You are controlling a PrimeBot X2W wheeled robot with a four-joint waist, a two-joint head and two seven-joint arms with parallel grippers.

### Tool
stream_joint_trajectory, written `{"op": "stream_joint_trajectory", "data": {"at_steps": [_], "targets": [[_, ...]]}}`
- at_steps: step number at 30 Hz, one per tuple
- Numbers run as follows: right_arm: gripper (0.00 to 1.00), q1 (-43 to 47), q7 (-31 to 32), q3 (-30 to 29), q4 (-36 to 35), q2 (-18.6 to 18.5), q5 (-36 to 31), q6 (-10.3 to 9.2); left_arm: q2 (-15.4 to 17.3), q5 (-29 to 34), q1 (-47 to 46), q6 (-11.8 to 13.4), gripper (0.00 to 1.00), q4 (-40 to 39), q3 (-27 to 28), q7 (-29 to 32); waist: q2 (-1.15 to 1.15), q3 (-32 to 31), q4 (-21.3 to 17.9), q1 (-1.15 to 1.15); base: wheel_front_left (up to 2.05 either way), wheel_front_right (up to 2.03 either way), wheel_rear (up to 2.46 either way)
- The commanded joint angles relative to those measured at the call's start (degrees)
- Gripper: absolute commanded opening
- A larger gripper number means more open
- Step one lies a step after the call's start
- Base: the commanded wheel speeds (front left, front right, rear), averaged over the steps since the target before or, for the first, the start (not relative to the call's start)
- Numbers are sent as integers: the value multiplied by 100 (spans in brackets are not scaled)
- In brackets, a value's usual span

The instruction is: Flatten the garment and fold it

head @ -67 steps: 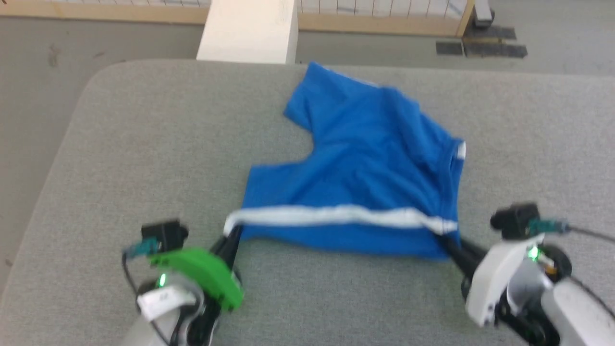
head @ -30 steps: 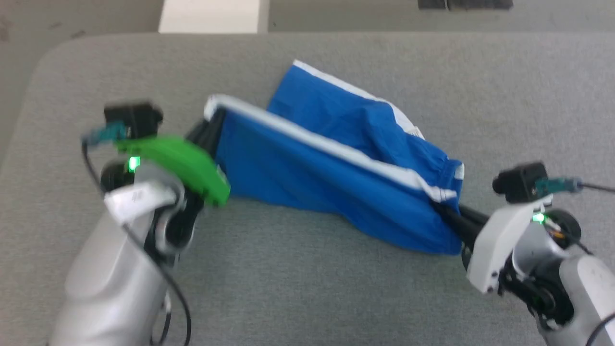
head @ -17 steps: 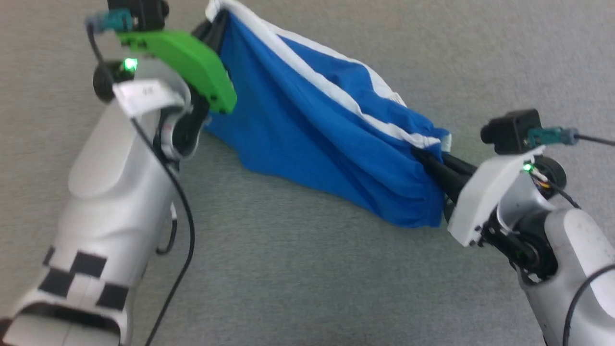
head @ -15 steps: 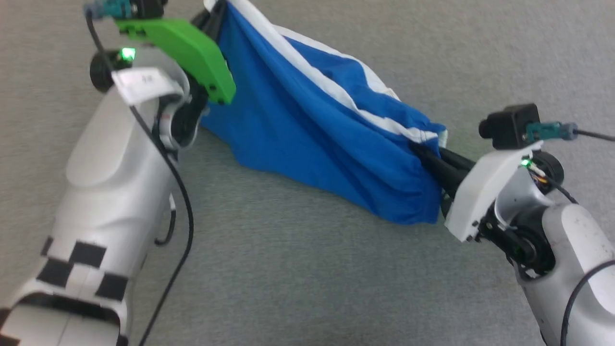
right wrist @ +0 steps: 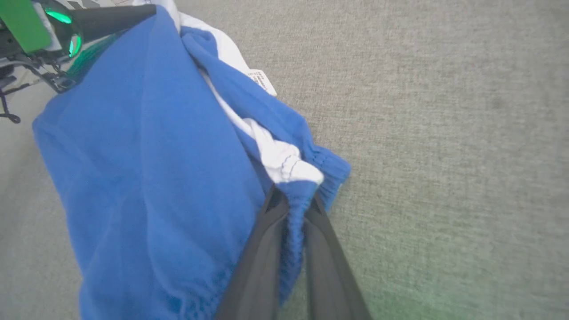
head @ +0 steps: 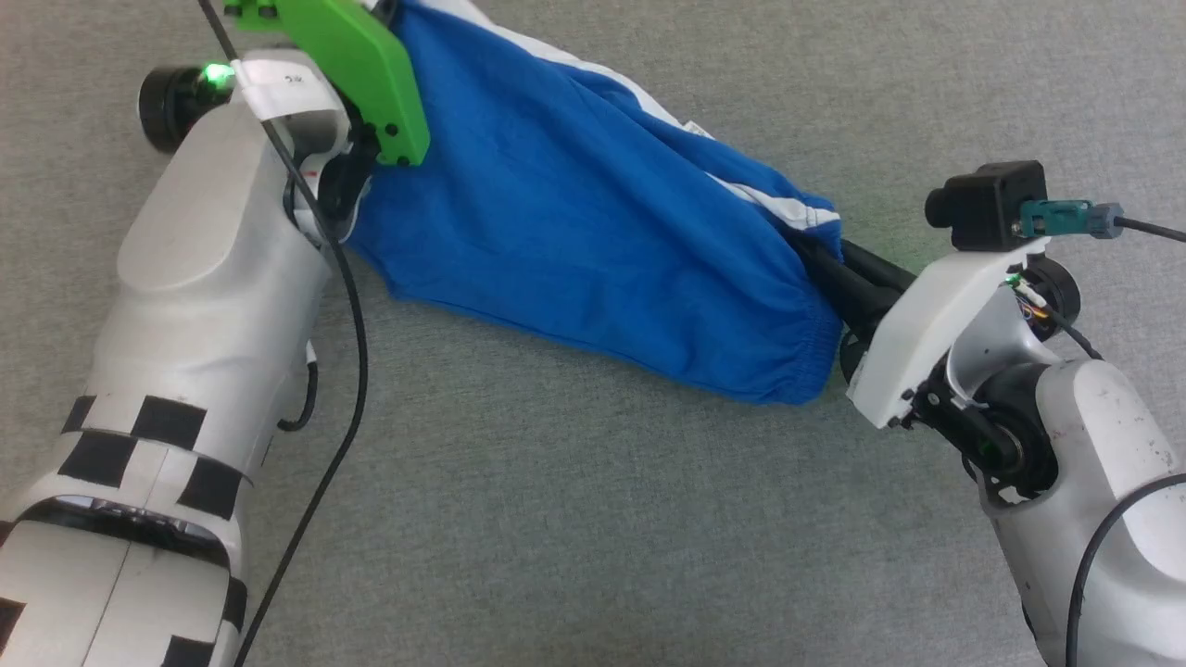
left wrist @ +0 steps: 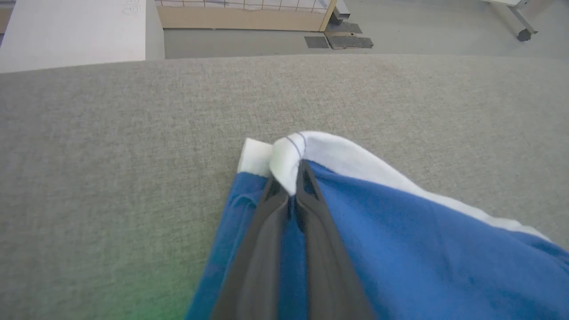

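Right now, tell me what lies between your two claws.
The blue shorts stretch between left claw and right claw, each pinching one end, seen in the head view.

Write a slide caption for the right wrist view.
Right gripper shut on the gathered waistband of the blue shorts, stretched over the grey table toward the left gripper.
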Motion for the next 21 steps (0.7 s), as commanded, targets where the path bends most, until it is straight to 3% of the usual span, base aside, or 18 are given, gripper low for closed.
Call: {"op": "stream_joint_trajectory", "data": {"at_steps": [1, 6, 7, 8, 9, 10, 21], "targets": [[0, -67, -29, -24, 50, 1, -38, -9, 40, 33, -87, 52, 0, 96, -15, 35, 0, 44, -37, 0, 0, 0, 0], [0, -41, -15, -18, 69, -7, -29, -9, 0, -32, -87, 98, 0, 325, 12, 31, 0, 51, 13, 0, 0, 0, 0], [0, -37, -22, -31, 71, -10, -26, -9, -25, -61, -97, 88, 22, 337, 29, 10, 0, 44, 37, 0, 0, 0, 0], [6, -32, -46, -60, 75, -10, -38, -9, -54, -84, -113, 72, 100, 344, 40, -20, 0, 30, 65, 0, 0, 0, 0], [35, -24, -53, -73, 82, -9, -44, -9, -72, -100, -132, 51, 100, 350, 46, -45, 0, 12, 88, 0, 0, 0, 0], [100, -10, -50, -83, 94, -9, -45, -9, -99, -134, -151, 28, 100, 367, 63, -61, 0, -22, 116, 0, 0, 0, 0], [100, 399, -100, -428, 12, -93, -113, -9, -262, -537, -183, -437, 100, 203, 277, -445, 0, -809, 433, 0, 0, 0, 0]]}}
